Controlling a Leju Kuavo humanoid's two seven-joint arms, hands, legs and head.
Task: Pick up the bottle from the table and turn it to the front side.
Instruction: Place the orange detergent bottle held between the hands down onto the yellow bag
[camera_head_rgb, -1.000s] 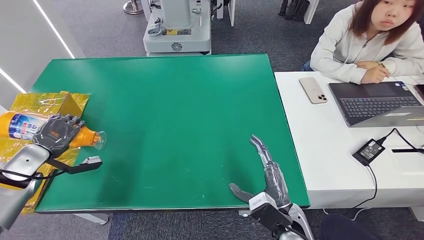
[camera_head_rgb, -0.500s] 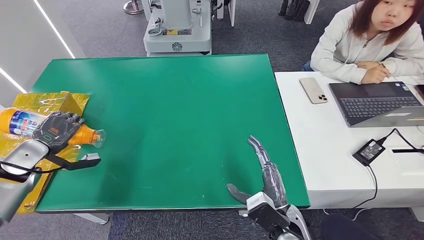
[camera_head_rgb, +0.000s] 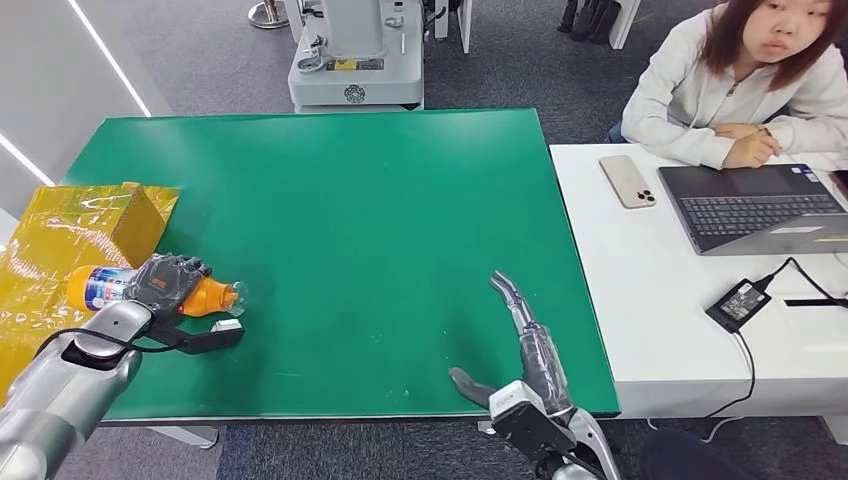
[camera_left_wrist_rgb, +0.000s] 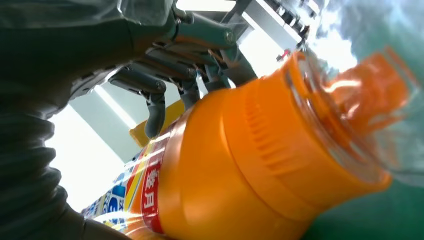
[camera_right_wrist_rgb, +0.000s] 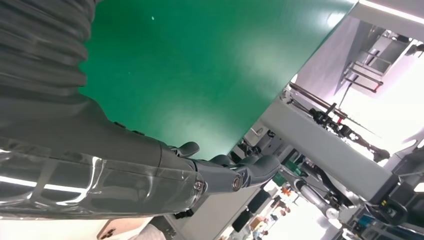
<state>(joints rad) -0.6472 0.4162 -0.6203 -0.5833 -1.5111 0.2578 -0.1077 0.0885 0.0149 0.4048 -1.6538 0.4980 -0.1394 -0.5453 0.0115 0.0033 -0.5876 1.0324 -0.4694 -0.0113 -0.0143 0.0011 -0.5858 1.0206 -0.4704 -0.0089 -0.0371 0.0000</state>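
The left hand (camera_head_rgb: 166, 283) wraps its fingers around the orange bottle (camera_head_rgb: 150, 291), lying sideways at the near-left of the green table (camera_head_rgb: 380, 220). The right hand (camera_head_rgb: 520, 345) hangs spread, holding nothing. With that smooth, round body, the bottle could slip or roll out mid-turn.

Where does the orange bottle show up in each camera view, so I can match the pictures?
Head view: the bottle lies sideways at the lower left, gripped by the left hand, cap toward the table's middle.
Left wrist view: it fills the centre and right, its clear cap at the right edge.
Right wrist view: not in it.
Shared landmark: the green table, also at and.
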